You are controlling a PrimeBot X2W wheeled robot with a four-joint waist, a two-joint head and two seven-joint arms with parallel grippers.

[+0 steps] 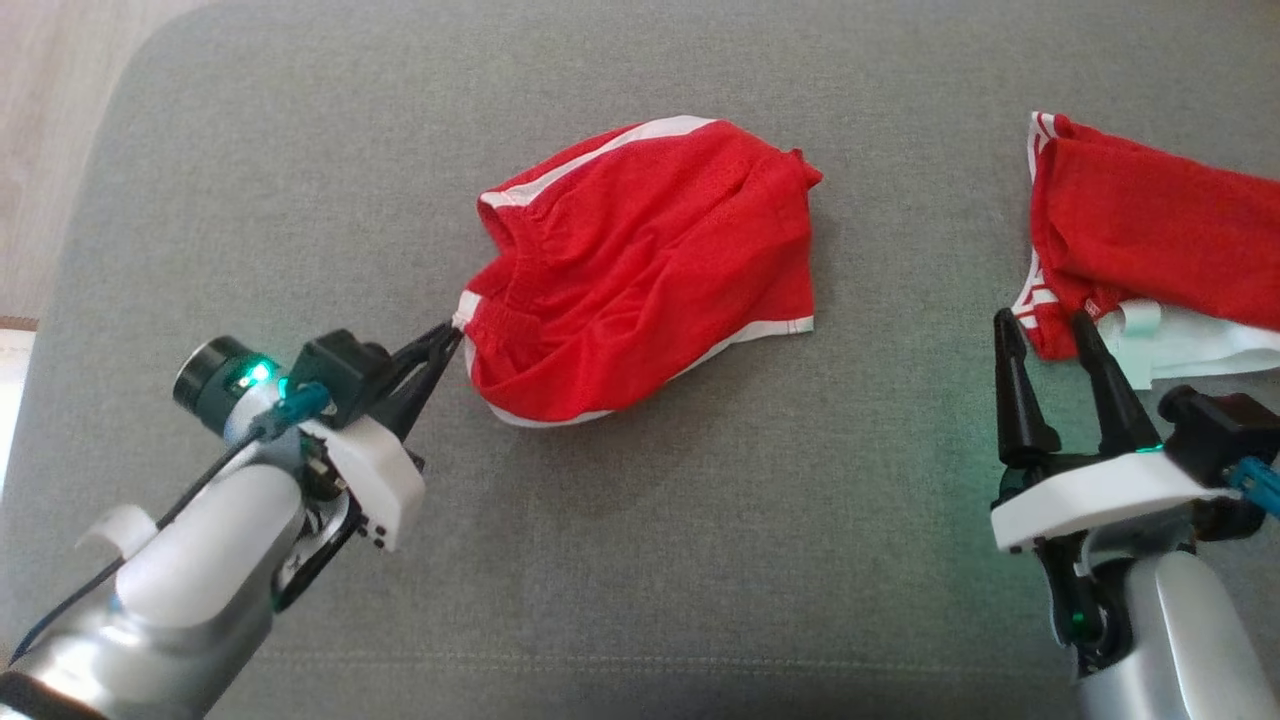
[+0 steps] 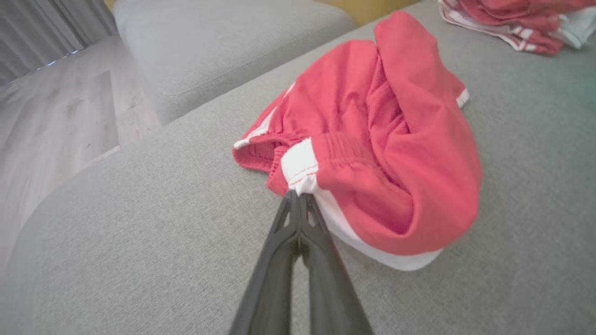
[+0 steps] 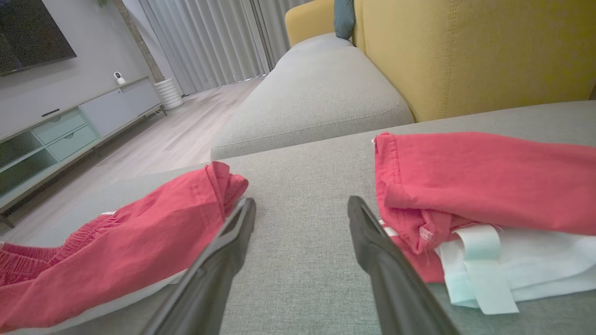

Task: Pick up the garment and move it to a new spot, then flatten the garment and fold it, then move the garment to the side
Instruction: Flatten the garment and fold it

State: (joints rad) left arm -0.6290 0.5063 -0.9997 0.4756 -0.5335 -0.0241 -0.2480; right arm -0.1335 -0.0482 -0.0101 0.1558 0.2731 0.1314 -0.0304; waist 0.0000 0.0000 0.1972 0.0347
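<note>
Where your left gripper point(image 1: 452, 338) pinches the white waistband corner of the red shorts point(image 1: 650, 270), fingers pressed together on the cloth, you see the shorts lying crumpled near the middle of the grey upholstered seat point(image 1: 300, 200). Your right gripper point(image 1: 1042, 320) is spread and holds nothing, just beside a stack of red and white garments point(image 1: 1150, 220) on the seat's right. Around you are a pale wood floor point(image 3: 186, 135), grey curtains point(image 3: 209, 42), a yellow sofa back point(image 3: 465, 56) and a low media cabinet point(image 3: 70, 125).

A broad grey woven-fabric sofa cushion point(image 1: 640, 560) carries crumpled red shorts with white trim point(image 1: 640, 270) near its middle; well apart, toward the right, a folded red garment point(image 1: 1150, 220) lies over white cloth point(image 1: 1210, 350).
</note>
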